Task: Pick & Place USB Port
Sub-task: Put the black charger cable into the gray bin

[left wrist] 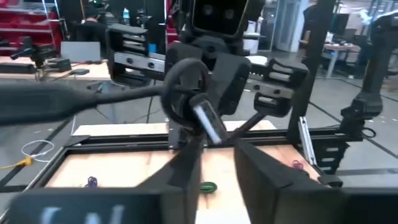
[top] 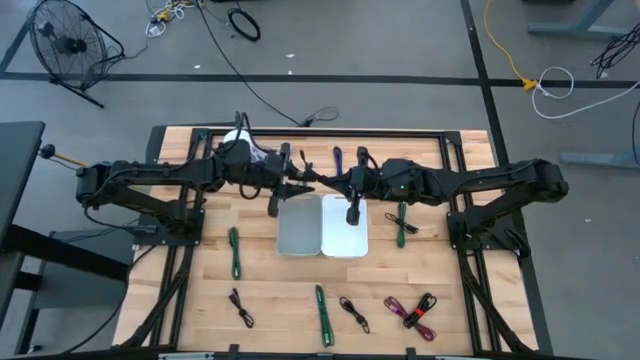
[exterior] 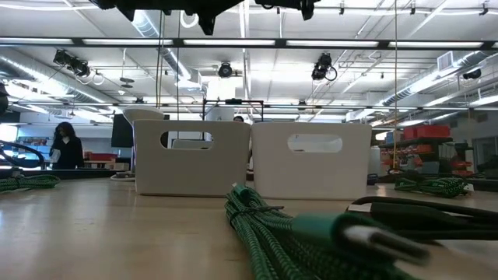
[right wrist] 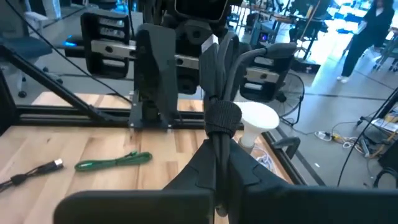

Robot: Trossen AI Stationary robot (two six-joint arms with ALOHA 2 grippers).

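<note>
While your right hand [right wrist: 219,186] stays out of it, clamped on the black bundled cable [right wrist: 221,115], your left hand [left wrist: 214,163] fingers stand apart, cable plug just ahead between them.

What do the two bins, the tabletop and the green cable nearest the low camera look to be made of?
Two bins: likely matte white plastic, with smooth moulded walls and cut-out handles. Tabletop: light wood, visible grain and plank seams. Green cable: braided fabric sheath, judging by its woven texture; its plug end is too blurred to tell.

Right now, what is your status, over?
Right gripper shut on black cable. Left gripper open, close by the cable. Both high over the bins. Nothing seen in the way.
</note>
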